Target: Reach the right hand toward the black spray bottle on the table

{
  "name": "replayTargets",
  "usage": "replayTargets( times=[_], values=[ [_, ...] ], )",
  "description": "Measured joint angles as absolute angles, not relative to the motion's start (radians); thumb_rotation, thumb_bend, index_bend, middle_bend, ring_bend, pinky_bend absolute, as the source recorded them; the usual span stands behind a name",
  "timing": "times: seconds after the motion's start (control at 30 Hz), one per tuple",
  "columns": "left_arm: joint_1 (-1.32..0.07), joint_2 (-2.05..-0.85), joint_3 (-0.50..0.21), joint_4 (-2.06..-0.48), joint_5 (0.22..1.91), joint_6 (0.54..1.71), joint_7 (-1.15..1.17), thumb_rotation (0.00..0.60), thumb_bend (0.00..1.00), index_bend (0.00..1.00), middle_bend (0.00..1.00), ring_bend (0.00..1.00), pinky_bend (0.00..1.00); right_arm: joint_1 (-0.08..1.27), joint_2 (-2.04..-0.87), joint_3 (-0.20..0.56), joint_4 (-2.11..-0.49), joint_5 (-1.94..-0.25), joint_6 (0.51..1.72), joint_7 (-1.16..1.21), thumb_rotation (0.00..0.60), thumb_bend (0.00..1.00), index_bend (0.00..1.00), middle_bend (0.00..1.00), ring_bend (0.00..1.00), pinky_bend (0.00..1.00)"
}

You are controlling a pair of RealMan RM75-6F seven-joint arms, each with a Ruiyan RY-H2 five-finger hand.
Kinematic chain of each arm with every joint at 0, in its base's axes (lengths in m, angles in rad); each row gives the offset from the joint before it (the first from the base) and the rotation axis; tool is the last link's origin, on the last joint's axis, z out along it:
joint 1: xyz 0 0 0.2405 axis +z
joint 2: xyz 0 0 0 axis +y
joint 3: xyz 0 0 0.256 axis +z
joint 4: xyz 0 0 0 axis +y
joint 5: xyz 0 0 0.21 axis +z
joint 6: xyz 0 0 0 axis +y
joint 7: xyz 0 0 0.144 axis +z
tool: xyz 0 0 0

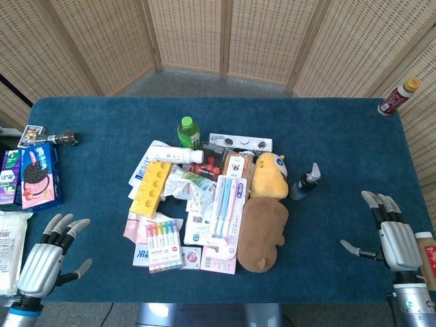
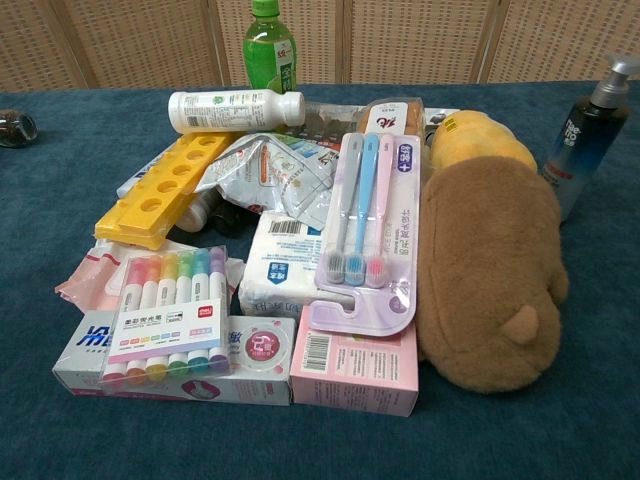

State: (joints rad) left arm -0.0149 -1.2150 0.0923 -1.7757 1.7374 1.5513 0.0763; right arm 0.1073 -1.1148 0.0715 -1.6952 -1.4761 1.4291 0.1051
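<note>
The black spray bottle [image 1: 304, 183] with a grey pump top stands upright on the blue table, just right of the yellow plush. In the chest view the spray bottle [image 2: 588, 135] shows at the far right edge. My right hand [image 1: 391, 236] rests near the table's front right, fingers spread and holding nothing, well to the right of and nearer than the bottle. My left hand [image 1: 51, 258] lies at the front left, also spread and empty. Neither hand appears in the chest view.
A pile fills the table's middle: brown plush [image 1: 262, 235], yellow plush [image 1: 270, 174], toothbrush pack [image 1: 225, 210], highlighter set [image 1: 163, 245], yellow tray [image 1: 152, 187], green bottle [image 1: 189, 132]. Cookie packs [image 1: 38, 175] lie at far left. A red bottle [image 1: 398, 96] stands at the back right corner.
</note>
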Motion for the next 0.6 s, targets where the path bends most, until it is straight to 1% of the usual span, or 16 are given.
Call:
replayTargets(
  times=[0.23, 0.6],
  values=[
    [-0.026, -1.216, 0.091, -1.770, 1.730, 1.528, 0.078, 0.600, 0.32, 0.15, 0.24, 0.12, 0.00, 0.120, -1.115, 0.077, -1.706, -1.466, 1.402, 0.151, 0.415, 0.06, 0.00, 0.00, 0.00, 0.00],
    [-0.039, -1.202, 0.087, -1.794, 1.765, 1.537, 0.085, 0.600, 0.32, 0.15, 0.24, 0.12, 0.00, 0.152, -1.110, 0.098, -1.661, -1.474, 1.365, 0.376, 0.416, 0.06, 0.00, 0.00, 0.00, 0.00]
  ],
)
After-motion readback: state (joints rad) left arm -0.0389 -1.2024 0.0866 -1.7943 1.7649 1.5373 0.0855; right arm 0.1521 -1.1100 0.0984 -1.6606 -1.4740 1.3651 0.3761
